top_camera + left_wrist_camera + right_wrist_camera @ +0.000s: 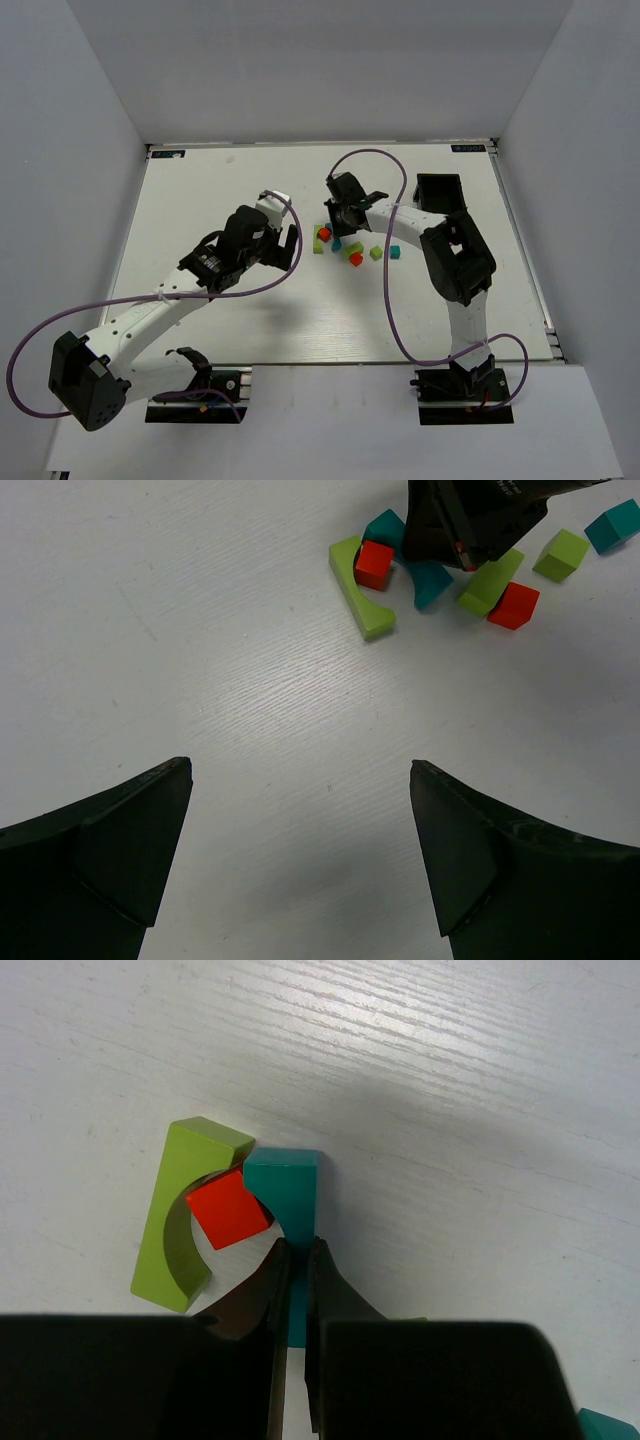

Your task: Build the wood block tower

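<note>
Table (200, 200): white and matte. Up close in the wrist views you can see faint wood-grain streaks and soft shadows.
Room: plain white walls (300, 60) box the table in on 3 sides.
Tower blocks (350, 248): no stack yet, they're just lying flat in 1 loose cluster a bit right of the table's middle. The left wrist view shows 7 pieces in red, lime and teal.
Lime arch (180, 1220): lying flat, with a red cube (227, 1210) tucked into its curve and a teal block (285, 1185) touching that.
Right gripper (298, 1245): fingers pressed almost together with only a sliver of gap and the teal block's thin middle pinched between them.
Left gripper (300, 770): fingers spread wide over bare table, near the cluster but clear of it.
Black tray (440, 185): far right, behind the right arm.
Purple cables (395, 320): 1 loops along each arm.
</note>
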`<state>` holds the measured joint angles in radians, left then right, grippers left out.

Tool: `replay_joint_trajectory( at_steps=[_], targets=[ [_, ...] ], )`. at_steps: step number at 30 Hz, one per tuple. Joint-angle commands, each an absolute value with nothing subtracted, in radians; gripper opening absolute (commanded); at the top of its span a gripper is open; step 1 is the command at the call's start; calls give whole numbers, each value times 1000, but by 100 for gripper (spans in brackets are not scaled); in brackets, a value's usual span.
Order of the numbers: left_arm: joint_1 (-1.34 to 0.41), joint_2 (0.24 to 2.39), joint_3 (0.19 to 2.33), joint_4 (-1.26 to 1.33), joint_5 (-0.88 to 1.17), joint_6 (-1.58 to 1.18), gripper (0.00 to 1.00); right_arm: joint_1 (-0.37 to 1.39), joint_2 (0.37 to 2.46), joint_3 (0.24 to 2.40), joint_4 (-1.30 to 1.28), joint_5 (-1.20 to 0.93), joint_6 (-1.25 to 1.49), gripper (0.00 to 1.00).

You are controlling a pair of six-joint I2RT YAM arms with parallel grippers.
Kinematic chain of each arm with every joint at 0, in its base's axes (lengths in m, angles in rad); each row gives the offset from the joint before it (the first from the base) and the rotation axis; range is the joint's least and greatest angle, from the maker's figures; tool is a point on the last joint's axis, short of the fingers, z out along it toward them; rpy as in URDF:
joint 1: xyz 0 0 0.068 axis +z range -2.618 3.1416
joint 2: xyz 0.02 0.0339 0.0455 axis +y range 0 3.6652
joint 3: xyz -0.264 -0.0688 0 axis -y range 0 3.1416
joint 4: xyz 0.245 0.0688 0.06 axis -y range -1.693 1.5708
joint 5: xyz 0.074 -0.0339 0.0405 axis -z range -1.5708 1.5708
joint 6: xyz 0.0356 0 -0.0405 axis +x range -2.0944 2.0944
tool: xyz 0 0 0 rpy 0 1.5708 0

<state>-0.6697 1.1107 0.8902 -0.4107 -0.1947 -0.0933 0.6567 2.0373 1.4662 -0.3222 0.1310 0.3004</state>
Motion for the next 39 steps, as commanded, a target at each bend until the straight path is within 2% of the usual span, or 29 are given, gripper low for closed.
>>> replay_joint_trajectory(
  at_steps=[1,24,26,30,31,34,39],
  targets=[
    [-667,1092,884,-408,-201,-86,100,661,2040,1497,-281,126,347,0],
    [-667,1092,884,-408,-210,-86,100,666,2074,1500,-273,115,373,0],
    [-667,1101,884,-408,-210,-86,100,664,2072,1503,-275,118,370,9],
    [-667,1101,884,-408,-210,-86,100,664,2065,1502,-272,117,370,19],
    [-667,1101,884,-408,-210,-86,100,664,2066,1499,-275,115,367,27],
    [-667,1101,884,-408,-210,-86,100,664,2060,1499,-273,115,362,39],
    [-667,1101,884,-408,-210,-86,100,664,2045,1491,-268,103,360,40]
  ],
)
